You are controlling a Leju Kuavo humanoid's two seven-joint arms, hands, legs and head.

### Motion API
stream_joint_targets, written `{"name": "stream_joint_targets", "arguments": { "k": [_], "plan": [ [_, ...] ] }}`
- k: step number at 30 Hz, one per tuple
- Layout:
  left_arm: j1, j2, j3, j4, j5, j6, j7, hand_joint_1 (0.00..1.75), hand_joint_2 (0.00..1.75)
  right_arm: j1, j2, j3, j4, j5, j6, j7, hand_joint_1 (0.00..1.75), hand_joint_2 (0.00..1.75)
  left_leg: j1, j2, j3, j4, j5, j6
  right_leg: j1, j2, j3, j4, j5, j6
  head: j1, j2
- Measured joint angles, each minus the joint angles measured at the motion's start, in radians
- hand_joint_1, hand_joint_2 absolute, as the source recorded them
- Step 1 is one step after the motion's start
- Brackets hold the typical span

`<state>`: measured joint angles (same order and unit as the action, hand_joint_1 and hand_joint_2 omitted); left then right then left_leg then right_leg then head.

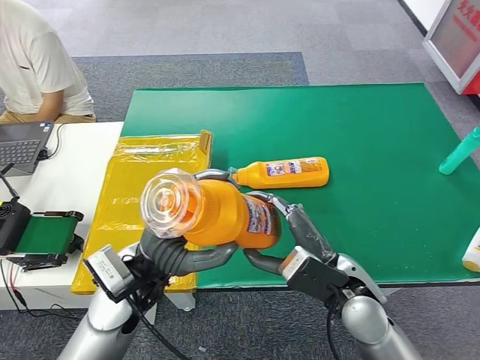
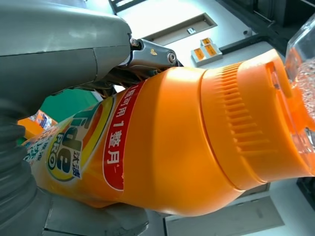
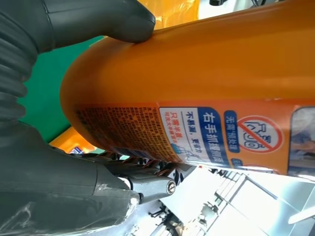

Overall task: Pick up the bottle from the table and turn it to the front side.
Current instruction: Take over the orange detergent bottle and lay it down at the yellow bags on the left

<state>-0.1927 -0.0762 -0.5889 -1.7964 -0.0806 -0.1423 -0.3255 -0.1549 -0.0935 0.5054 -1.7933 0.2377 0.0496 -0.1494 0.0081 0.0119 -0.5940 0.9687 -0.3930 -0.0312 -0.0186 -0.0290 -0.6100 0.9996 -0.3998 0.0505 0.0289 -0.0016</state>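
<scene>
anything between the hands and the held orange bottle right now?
Nothing visible. Both the left hand and right hand already grip the orange plastic bottle with clear cap, lifted above the green mat.

left hand (image 2: 55,54): grips orange bottle (image 2: 178,142) | label (image 2: 74,152): red and yellow | cap (image 2: 302,73): clear | counter (image 2: 63,103): green

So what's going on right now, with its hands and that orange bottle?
Both hands, left and right, grip the bottle, lifted off the mat, cap toward the camera. Second bottle lies behind. Nothing in the way.
</scene>
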Motion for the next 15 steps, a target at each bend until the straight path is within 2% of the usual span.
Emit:
{"name": "stream_joint_targets", "arguments": {
  "k": [3,4,9,15],
  "plan": [
    [0.005,0.0,0.001,-0.002,0.006,0.013,-0.006,1.75,1.75,0.003,0.0,-0.007,-0.004,-0.004,-0.004,-0.001,0.22,1.75,0.0,0.0,0.0,0.0,0.0,0.0,0.0,0.0,0.0,0.0,0.0,0.0,0.0,0.0],
    [0.007,0.0,0.002,-0.002,0.005,0.022,-0.008,1.75,1.75,0.006,0.0,-0.01,-0.004,-0.007,-0.008,0.0,0.0,1.75,0.0,0.0,0.0,0.0,0.0,0.0,0.0,0.0,0.0,0.0,0.0,0.0,0.0,0.0],
    [0.021,0.001,0.02,-0.006,-0.069,0.119,-0.021,1.75,1.75,0.021,0.0,-0.043,-0.005,-0.025,-0.037,0.002,0.0,1.75,0.0,0.0,0.0,0.0,0.0,0.0,0.0,0.0,0.0,0.0,0.0,0.0,0.0,0.0],
    [0.027,0.002,0.031,-0.007,-0.088,0.138,-0.022,1.75,1.75,0.033,0.0,-0.063,-0.006,-0.027,-0.039,0.002,0.0,1.75,0.0,0.0,0.0,0.0,0.0,0.0,0.0,0.0,0.0,0.0,0.0,0.0,0.0,0.0]
  ]
}}
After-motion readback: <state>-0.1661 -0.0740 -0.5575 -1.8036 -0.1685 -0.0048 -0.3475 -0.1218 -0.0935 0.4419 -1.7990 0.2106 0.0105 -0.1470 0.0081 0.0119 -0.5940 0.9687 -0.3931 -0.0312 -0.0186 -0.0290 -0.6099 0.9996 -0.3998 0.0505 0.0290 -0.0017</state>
